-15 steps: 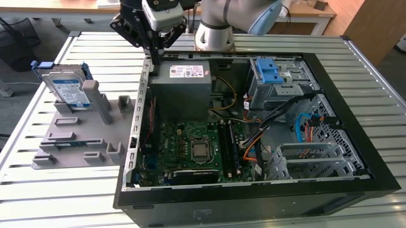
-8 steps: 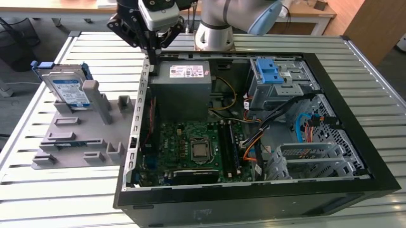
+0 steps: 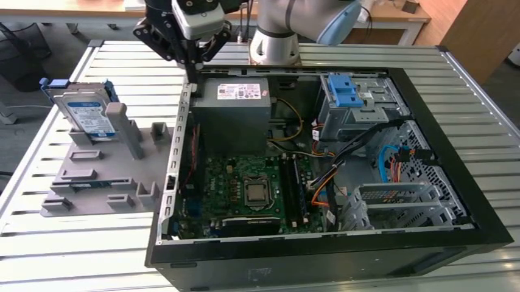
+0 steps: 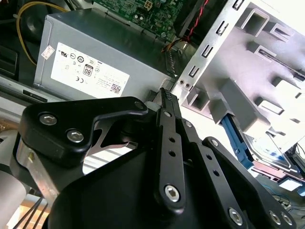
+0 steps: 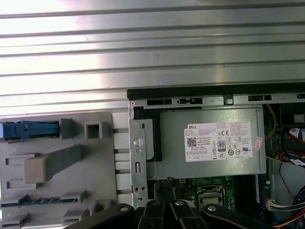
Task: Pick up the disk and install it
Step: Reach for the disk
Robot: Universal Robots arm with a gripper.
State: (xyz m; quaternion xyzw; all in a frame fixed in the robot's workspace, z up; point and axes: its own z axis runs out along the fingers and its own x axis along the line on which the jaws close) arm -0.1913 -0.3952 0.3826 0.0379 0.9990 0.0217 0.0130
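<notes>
The gripper (image 3: 195, 70) hangs in the upper middle of the exterior view, over the rear wall of the open computer case (image 3: 325, 264) and just beside the grey power supply (image 3: 235, 112). Its two fingers are pressed together at the tips and they hold nothing. The disk (image 3: 87, 112) is well apart from it, at the exterior view's left, standing in a grey fixture (image 3: 101, 164) on the slatted metal table (image 3: 49, 255). It stands on one edge, nearly upright, just beside a grey post (image 3: 120, 125). The blue-and-white label faces the lower left of that frame, and the long axis seems to run upward from the fixture, though the steep camera angle makes this hard to confirm. A blue bracket (image 3: 61, 85) frames its upper edge. The step in hand is, in my judgement, the reach toward the disk. To do it well the fingers should be opened wide before any descent, the jaws should be set across the thin thickness of the disk, and the approach should be made from straight above — so that the post and the fixture walls are not struck.
</notes>
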